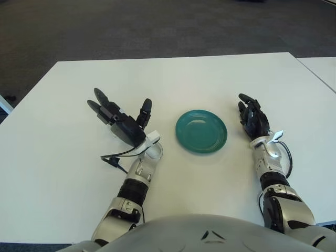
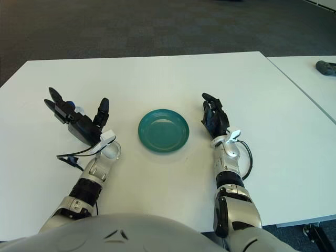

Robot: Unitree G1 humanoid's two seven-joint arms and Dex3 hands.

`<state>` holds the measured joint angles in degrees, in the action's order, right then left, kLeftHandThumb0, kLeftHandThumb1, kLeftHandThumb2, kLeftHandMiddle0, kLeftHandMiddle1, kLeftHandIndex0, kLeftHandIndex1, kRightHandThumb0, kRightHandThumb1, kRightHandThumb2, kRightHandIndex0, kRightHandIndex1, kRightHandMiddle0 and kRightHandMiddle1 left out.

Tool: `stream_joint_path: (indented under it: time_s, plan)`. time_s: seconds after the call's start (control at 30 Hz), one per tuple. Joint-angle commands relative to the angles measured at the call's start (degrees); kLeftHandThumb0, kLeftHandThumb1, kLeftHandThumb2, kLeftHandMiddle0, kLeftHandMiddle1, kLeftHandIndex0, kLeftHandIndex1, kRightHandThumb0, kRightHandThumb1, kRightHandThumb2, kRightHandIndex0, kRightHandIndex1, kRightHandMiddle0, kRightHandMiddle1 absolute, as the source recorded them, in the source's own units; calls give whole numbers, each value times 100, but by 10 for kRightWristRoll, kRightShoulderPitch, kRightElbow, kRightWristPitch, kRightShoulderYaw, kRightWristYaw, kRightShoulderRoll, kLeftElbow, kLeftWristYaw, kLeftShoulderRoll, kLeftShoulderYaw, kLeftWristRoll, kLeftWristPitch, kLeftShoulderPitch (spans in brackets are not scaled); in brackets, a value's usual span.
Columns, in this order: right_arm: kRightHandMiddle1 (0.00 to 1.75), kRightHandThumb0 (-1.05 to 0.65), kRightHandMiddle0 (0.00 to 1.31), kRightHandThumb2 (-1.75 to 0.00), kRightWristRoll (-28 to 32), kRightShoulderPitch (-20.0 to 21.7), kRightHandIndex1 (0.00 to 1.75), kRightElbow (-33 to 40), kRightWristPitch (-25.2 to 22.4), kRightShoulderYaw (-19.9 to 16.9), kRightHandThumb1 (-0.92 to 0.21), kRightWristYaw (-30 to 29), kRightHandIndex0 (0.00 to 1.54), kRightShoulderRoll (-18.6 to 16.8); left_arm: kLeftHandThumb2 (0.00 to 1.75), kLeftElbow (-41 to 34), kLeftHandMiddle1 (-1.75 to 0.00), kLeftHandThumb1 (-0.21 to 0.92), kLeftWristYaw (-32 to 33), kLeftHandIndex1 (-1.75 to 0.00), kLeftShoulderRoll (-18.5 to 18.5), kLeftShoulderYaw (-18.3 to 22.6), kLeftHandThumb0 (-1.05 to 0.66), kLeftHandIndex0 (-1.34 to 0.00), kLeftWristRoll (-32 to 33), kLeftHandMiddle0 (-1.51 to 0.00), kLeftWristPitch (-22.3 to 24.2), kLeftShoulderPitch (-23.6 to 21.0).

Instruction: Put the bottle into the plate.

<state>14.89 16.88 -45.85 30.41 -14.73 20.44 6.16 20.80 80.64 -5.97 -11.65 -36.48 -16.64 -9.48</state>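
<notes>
Left eye view looked down on a broad white table (image 1: 210, 73), smooth and matte, with dark grey carpeted floor (image 1: 157, 26) stretching away beyond its far edge. A second white table (image 2: 304, 73) stood just off to the right, with a small dark object (image 2: 325, 66) at its far end, too small to make out. Near the middle of the main table sat a teal plate (image 1: 201, 131), round and holding nothing. The left hand (image 1: 123, 126) was raised to the left of the plate, its fingers (image 1: 100, 102) spread wide and its thumb standing apart. In the right eye view a small pale thing with a blue spot (image 2: 77, 109) peeked out between them; I could not tell whether that was the bottle or whether the hand touched it. A thin black cable (image 1: 113, 159) looped by that wrist. The right hand (image 1: 253, 122) showed just right of the plate, fingers (image 1: 245, 98) loosely extended and holding nothing. A white tag (image 1: 276, 135) stuck out at its wrist, any print too small to read.
</notes>
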Motion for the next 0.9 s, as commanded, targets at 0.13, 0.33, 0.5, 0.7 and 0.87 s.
stream_joint_path:
  time_s: [0.13,0.33,0.5,0.7,0.87]
  plan:
    - [89,-78,0,-70,12,-31,1,-7,-30,0,-92,22,25,-9,16,-12,-40,92,-5,-83,-49,2,-100,0,25,-20,-11,13]
    - [89,-77,0,-71,28,-34,2,14,-67,-8,-92,29,28,-8,12,-14,-36,92,-33,-75,-69,24,-98,0,97,-11,-30,8]
    - [92,-77,0,-71,40,-33,3,20,-65,-16,-92,34,31,-10,11,-16,-29,92,-50,-60,-83,37,-95,0,147,-8,-41,0]
    - [94,-76,0,-72,53,-22,4,3,-53,-31,-92,47,34,-8,17,-38,-26,92,-91,-60,-90,39,-94,0,201,-7,-45,2]
    - [95,-75,0,-72,64,-15,5,-7,-54,-41,-92,53,36,-6,20,-73,-24,92,-138,-69,-98,40,-94,0,257,-6,-27,14]
